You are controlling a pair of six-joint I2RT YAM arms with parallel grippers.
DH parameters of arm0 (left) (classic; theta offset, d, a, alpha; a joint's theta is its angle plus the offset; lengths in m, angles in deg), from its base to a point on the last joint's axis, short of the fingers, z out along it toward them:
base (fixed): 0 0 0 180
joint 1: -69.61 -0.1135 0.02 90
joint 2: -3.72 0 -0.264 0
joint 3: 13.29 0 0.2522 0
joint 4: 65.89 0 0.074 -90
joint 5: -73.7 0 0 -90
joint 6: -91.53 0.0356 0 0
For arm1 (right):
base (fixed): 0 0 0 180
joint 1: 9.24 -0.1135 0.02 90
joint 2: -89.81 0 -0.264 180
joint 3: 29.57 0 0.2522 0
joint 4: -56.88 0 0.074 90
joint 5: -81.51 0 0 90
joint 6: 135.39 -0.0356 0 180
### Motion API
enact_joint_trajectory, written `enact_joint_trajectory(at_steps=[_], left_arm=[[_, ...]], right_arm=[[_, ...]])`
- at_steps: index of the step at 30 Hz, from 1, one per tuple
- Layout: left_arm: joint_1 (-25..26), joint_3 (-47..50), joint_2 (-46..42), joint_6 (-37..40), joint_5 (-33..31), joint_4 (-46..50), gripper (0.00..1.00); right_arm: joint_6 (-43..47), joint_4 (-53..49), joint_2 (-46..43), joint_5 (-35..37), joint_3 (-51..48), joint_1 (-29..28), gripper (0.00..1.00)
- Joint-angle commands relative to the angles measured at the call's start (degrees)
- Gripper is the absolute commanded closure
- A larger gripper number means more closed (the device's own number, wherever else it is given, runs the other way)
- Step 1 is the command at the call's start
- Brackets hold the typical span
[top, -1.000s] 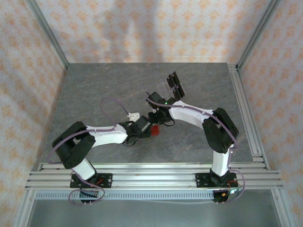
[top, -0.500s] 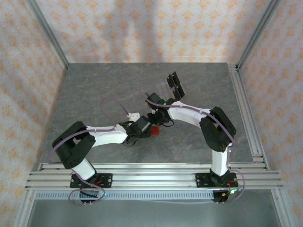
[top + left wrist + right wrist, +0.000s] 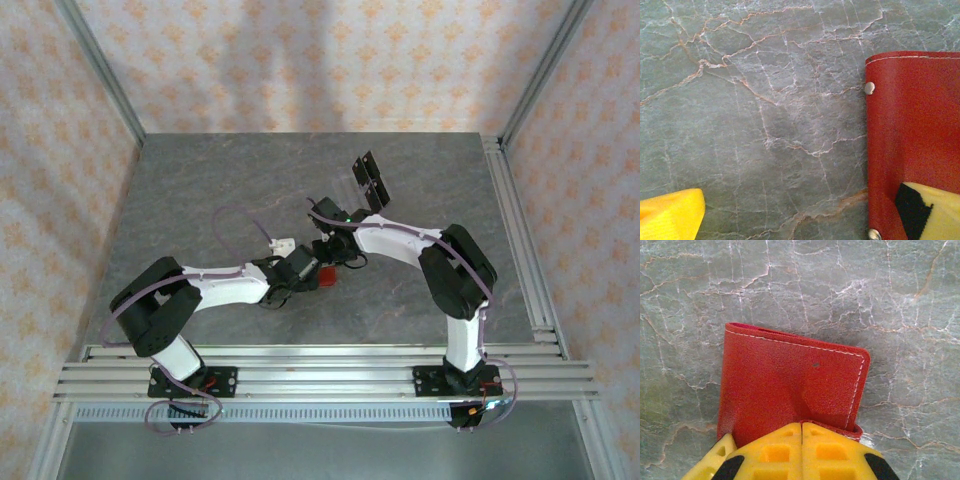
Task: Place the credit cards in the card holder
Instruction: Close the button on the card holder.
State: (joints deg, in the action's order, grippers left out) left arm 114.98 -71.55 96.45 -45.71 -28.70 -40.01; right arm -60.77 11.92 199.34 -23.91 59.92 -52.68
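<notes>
Where both arms bend inward over mid-table (image 3: pixel 200 200), we note left gripper (image 3: pixel 795 220) spread wide, one finger atop card holder (image 3: pixel 790 385); right gripper (image 3: pixel 801 440) fingers together at its near edge. Holder lies flat, long axis crosswise in right wrist view.

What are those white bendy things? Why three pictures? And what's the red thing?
They are robot arms, a left arm and a right arm, mounted on a metal rail along the front of a grey table. One picture looks down from above. The others come from cameras on the wrists, so the yellow fingers are their own. The red thing is a card holder lying on the table. The left gripper is wide open, one finger over it. The right gripper is shut at its edge; whether it pinches, I cannot tell. Dark things farther back are too small to name.
</notes>
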Motion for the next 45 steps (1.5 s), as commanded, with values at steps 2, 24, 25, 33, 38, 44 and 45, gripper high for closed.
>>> enact_joint_trajectory(at_steps=[2, 24, 25, 33, 38, 44, 45], left_arm=[[-0.1, 1.1, 0.3, 0.0, -1.0, -0.1, 0.0], [-0.1, 1.0, 0.3, 0.1, -1.0, 0.1, 0.0], [-0.2, 0.9, 0.2, 0.0, -1.1, 0.1, 0.0], [-0.1, 0.8, 0.3, -0.1, -1.0, 0.1, 0.0], [-0.1, 0.8, 0.2, -0.1, -1.1, 0.2, 0.0], [-0.1, 0.6, 0.3, 0.0, -1.1, 0.4, 0.0], [-0.1, 0.6, 0.3, 0.0, -1.1, 0.4, 0.0]], right_arm=[[-0.3, 0.0, -0.5, 1.2, -1.2, 0.3, 1.0], [0.2, -0.8, 0.5, -0.6, -2.6, -1.7, 1.0], [0.2, -0.7, 0.7, -0.5, -2.9, -1.9, 1.0], [0.0, 0.0, 2.2, 0.1, -4.8, -3.2, 1.0], [-0.3, 0.6, 2.7, 0.4, -6.7, -4.1, 1.0], [-1.1, 1.7, 3.2, 0.2, -9.7, -4.9, 1.0], [-1.2, 2.0, 3.2, 0.1, -10.3, -4.9, 1.0]])
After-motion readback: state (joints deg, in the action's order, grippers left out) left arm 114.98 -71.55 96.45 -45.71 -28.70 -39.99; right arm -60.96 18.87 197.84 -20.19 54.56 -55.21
